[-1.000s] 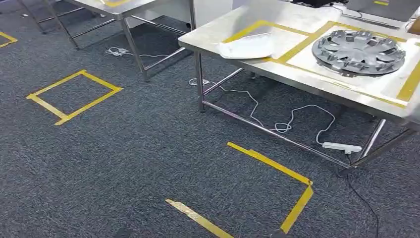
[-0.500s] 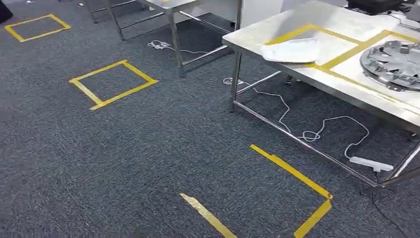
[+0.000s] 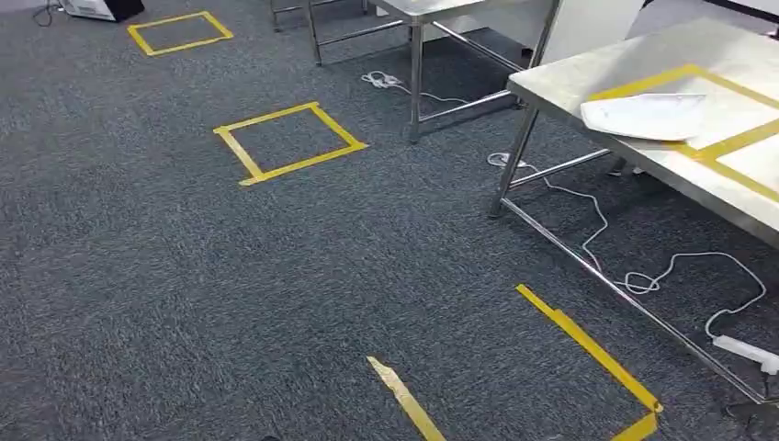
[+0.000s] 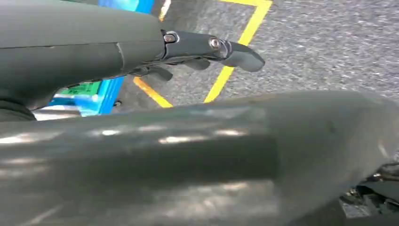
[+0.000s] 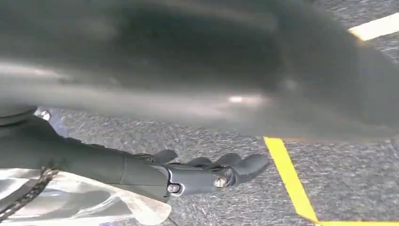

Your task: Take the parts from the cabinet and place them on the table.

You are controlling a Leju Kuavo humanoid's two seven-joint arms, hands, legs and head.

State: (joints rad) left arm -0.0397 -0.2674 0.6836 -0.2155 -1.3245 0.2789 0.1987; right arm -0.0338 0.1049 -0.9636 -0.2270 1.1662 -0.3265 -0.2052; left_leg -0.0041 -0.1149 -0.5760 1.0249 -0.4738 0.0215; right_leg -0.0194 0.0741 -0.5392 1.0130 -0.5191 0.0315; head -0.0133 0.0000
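Your head view looks down on dark grey carpet [image 3: 184,276] marked with yellow tape squares [image 3: 289,142], and the steel table [image 3: 588,78] is cut off at the right edge. On it you see a white part [image 3: 648,116] lying across a yellow tape line; its far side is hard to make out against the pale tabletop. Under the table a white cable [image 3: 634,276] loops to a power strip [image 3: 746,351] that runs out of the picture.

In the left wrist view, your left hand [image 4: 202,49] hangs over carpet and yellow tape, fingers loosely curled, nothing in them. A blurred grey mass fills the lower half there. A blue object with a green label [image 4: 80,89] sits behind the hand; you can't read the writing.

In the right wrist view, your right hand [image 5: 211,172] likewise hangs free, fingers apart, holding nothing. Something pale and shiny [image 5: 70,202] near the wrist is too blurred to identify.
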